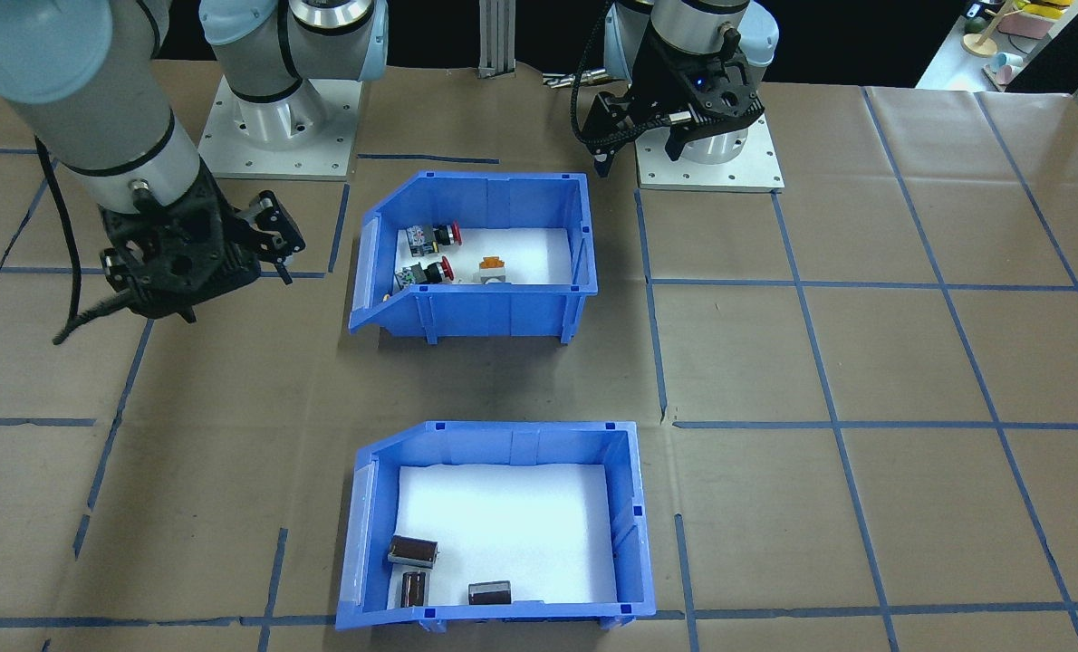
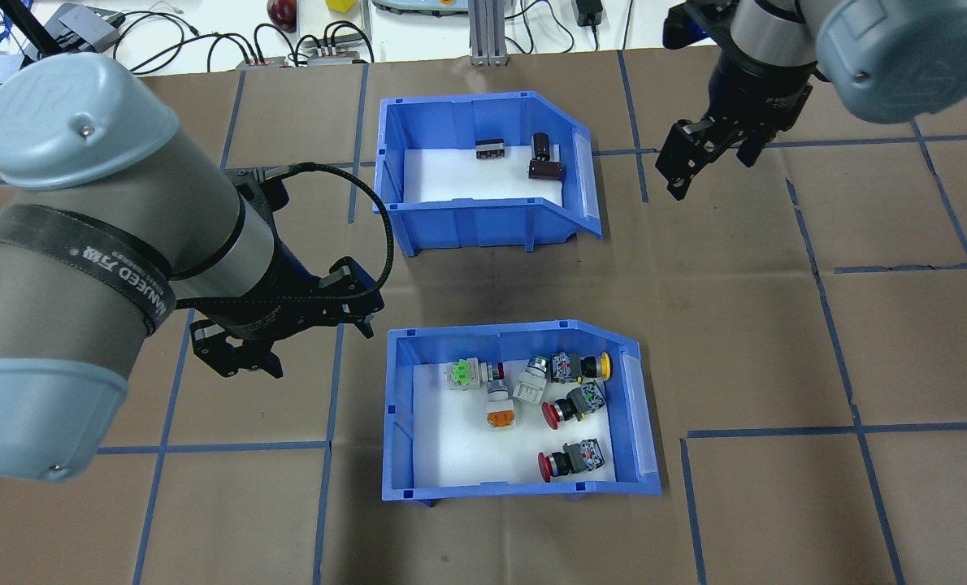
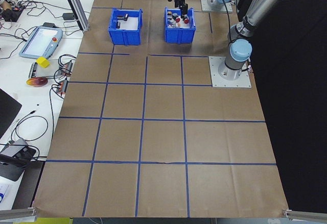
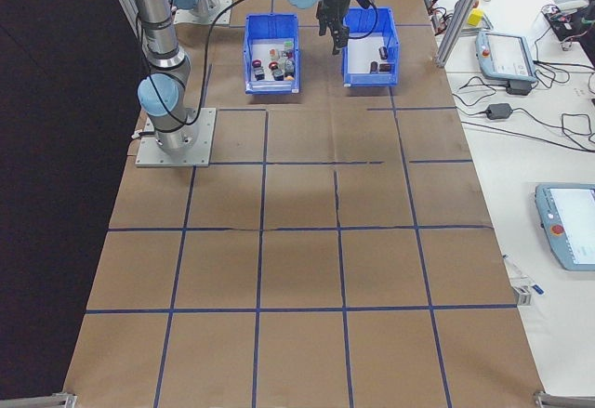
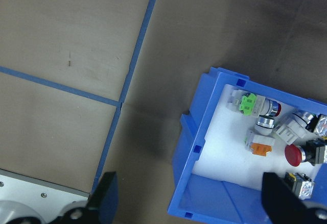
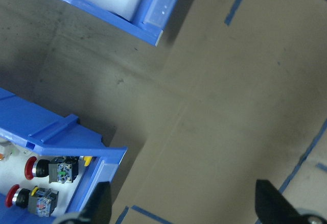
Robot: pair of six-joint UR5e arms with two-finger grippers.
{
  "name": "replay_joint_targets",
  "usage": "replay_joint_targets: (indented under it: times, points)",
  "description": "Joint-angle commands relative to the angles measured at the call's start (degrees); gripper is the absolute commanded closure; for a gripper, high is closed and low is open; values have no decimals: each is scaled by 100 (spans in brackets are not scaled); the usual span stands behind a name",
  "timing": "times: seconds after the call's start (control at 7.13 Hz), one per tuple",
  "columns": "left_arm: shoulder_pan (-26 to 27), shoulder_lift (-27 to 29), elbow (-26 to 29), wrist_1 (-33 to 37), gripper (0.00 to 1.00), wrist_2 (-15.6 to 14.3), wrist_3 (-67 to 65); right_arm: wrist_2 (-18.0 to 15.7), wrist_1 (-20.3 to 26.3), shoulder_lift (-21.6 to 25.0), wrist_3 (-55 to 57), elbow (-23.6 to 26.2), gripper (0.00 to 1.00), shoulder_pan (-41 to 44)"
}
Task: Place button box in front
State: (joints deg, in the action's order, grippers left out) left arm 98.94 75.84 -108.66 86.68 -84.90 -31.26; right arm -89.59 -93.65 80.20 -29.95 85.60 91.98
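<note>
Button box [image 2: 521,414] sits nearest the robot, untouched, with left gripper [image 2: 288,345] and right gripper [image 2: 707,158] both spread and empty.

Button box [image 2: 524,487] on table [image 2: 776,325], on side nearer robot base; push-button switches [image 2: 561,390] inside it. Twin bin [image 2: 483,223] directly beyond it, well apart, on far side from robot; blocks [image 2: 532,158] inside. Sloped ends of both bins toward robot's right. Left gripper [image 2: 288,345] above table, just beside button box's left end. Right gripper [image 2: 707,158] above table, right of twin bin.
</note>
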Motion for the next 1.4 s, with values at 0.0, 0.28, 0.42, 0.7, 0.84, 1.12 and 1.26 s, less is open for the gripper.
replay_joint_targets:
  times: [0.0,0.28,0.42,0.7,0.84,1.12,1.26]
  points:
    - [81,-8,-14,33,1,8,-517,-76,-329,-836,-939,-699,0,652]
    - [309,-253,-337,77,1,52,-2083,-59,-330,-1443,-1959,-1333,0,1127]
    - [693,-541,-931,16,1,122,-3539,-67,-321,-1751,-2058,-1692,0,1390]
    - [951,-887,-1568,-229,1,1163,-4763,-129,-321,-2252,-2392,-2125,0,1944]
    - [1012,-887,-1588,-231,1,1203,-5297,-120,-338,-2420,-2401,-2118,0,2112]
    - [1468,-643,-2085,-1207,1,1160,-6945,-242,-730,-2711,-2918,-2057,0,2385]
    - [1566,-371,-2289,-2085,1,1151,-7973,-243,-934,-2834,-2929,-2004,0,2404]
